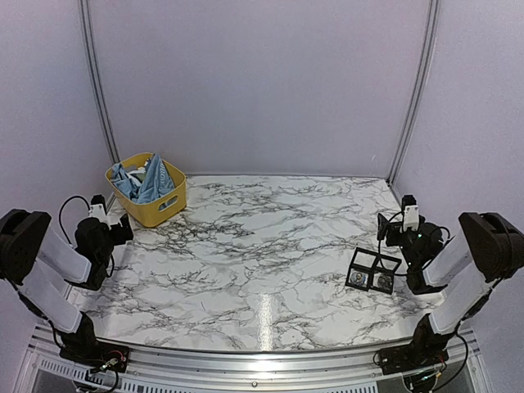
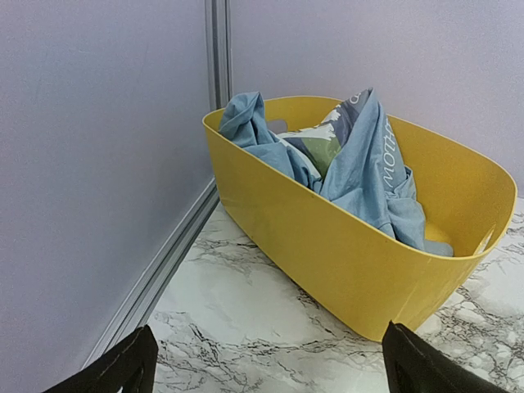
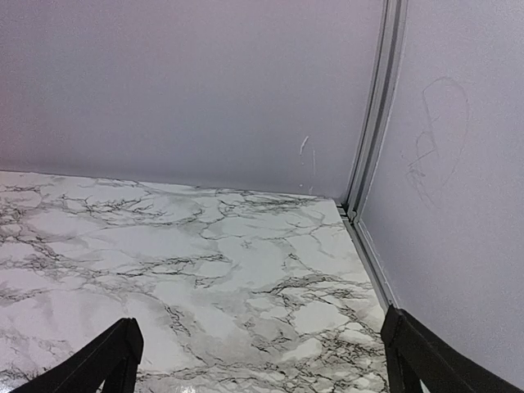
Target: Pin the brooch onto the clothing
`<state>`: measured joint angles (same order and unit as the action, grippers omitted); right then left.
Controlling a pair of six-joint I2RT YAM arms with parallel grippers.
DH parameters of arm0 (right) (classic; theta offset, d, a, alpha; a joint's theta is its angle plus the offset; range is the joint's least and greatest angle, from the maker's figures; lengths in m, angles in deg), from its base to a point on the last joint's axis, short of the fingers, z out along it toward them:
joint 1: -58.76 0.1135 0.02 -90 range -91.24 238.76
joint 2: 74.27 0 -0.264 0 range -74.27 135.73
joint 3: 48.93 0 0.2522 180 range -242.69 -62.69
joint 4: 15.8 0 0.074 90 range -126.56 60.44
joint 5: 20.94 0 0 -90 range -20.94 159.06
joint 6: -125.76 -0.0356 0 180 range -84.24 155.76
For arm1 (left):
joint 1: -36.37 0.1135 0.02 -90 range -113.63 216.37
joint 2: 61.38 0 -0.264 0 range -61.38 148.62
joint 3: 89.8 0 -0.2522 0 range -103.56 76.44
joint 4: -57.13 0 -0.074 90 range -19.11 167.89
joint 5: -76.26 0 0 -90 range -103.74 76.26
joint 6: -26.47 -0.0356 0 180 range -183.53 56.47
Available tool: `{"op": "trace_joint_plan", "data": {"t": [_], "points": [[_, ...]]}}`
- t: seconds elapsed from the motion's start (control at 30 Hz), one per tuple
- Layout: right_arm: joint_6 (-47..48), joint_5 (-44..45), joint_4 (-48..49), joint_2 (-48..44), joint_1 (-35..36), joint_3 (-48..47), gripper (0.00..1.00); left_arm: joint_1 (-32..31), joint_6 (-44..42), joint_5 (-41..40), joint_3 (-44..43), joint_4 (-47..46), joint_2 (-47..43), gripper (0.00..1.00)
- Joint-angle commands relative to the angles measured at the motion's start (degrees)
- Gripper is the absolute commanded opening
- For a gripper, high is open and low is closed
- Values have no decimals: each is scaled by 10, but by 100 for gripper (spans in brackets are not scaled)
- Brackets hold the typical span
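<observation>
The left gripper (image 2: 268, 354) has its jaws wide apart and nothing is between them. Only the tips of its two dark fingers (image 2: 123, 368) show at the lower edge of the left wrist view, and they point toward the yellow basket (image 2: 327, 254), which stands near them but does not touch them. The clothing (image 2: 368, 172) lies crumpled inside this basket, a light blue fabric with some white lettering and a patch of yellow-green. One part of it rises a little above the rim. The basket stands on the marbled table (image 1: 262, 246), with the lilac wall and a metal corner post just behind it. The right gripper (image 3: 260, 323) is well apart from the basket, at the opposite side of the table. Its jaws are also spread wide and hold nothing, and its fingers (image 3: 106, 360) hang above bare marble. Just beside this gripper, on the side toward the basket, a small black case (image 1: 373, 272) lies open on the table. It has two square halves, and each one holds a small round item that is too small to tell in detail.
</observation>
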<state>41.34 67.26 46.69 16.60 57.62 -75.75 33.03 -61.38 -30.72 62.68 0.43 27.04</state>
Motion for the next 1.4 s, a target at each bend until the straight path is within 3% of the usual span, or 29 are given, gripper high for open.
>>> {"op": "trace_joint_plan", "data": {"t": [0.0,0.2,0.27,0.33,0.43,0.5,0.7,0.83,0.97,1.17,1.2,1.23,1.27,1.33,1.37], "points": [[-7,3,9,6,-2,-11,99,2,0,-4,-3,-19,-7,99],[-6,2,5,6,-2,-13,99,5,-3,7,-8,-5,-24,99],[-8,4,7,-13,-2,-7,98,5,13,-37,-30,101,-96,99],[-18,35,-80,-84,-2,-17,98,5,24,-64,-58,161,-146,99],[-22,16,-266,-188,-2,-104,98,3,33,-26,-114,224,-200,95],[-24,-20,-370,-222,-3,-173,98,-1,32,-8,-234,346,-187,91],[-91,-101,-617,-200,4,-376,87,-1,3,45,-603,759,32,88],[-105,-76,-712,-158,58,-455,85,-2,-19,42,-813,914,249,95],[-95,-66,-743,-130,111,-489,85,-5,-15,40,-978,1003,407,99],[-128,-109,-744,-121,142,-495,85,-11,-12,16,-1039,1024,510,98],[-125,-102,-750,-121,148,-496,85,-11,-11,12,-1037,1024,517,95],[-124,-96,-755,-122,153,-497,85,-13,-11,12,-1034,1023,520,82],[-124,-93,-757,-126,155,-496,85,-14,-11,11,-1031,1022,520,63],[-127,-91,-757,-133,156,-494,85,-16,-7,5,-1022,1017,508,11],[-127,-90,-757,-137,156,-493,85,-16,-2,-6,-1017,1010,494,0]]}}
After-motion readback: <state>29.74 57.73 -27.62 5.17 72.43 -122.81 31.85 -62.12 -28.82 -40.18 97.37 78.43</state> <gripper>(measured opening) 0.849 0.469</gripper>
